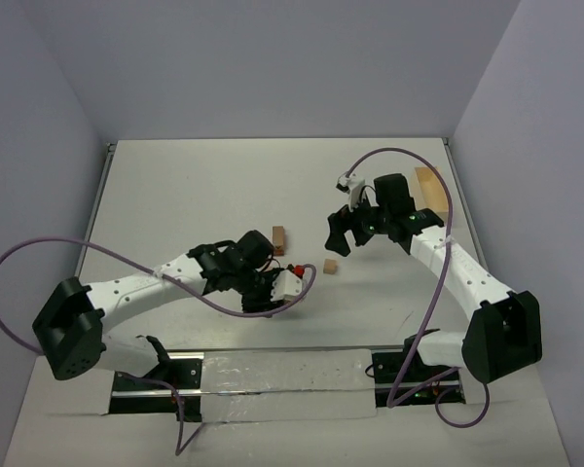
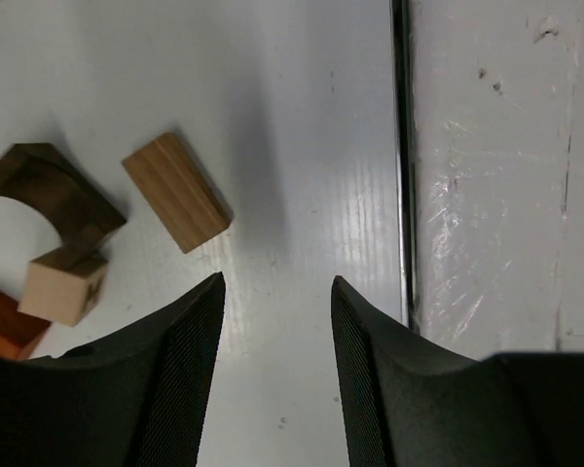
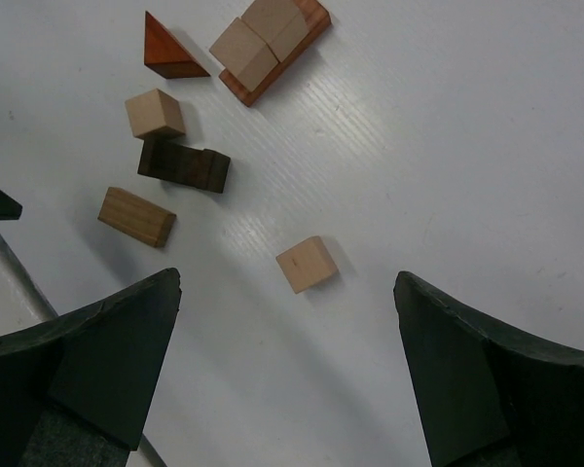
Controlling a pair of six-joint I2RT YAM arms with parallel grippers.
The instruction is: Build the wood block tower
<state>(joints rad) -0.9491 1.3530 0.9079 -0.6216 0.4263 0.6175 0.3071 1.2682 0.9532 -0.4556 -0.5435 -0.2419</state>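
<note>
Jaws of right gripper (image 3: pixel 287 280) stand wide and empty, hanging over loose tan cube (image 3: pixel 307 265), which lies between them, slightly skewed. Other tower blocks (image 3: pixel 180 165) are scattered beyond cube. Left gripper (image 2: pixel 277 279) is narrowly parted, empty, farther from cube.

Plain lavender-grey walls (image 1: pixel 273 58) enclosed a white table (image 1: pixel 204 185) on three sides under soft, even light. Just right of the jaws of the left gripper (image 2: pixel 277 292), a dark seam (image 2: pixel 401 146) bordered a scuffed, glossy white strip (image 2: pixel 496 195).
</note>
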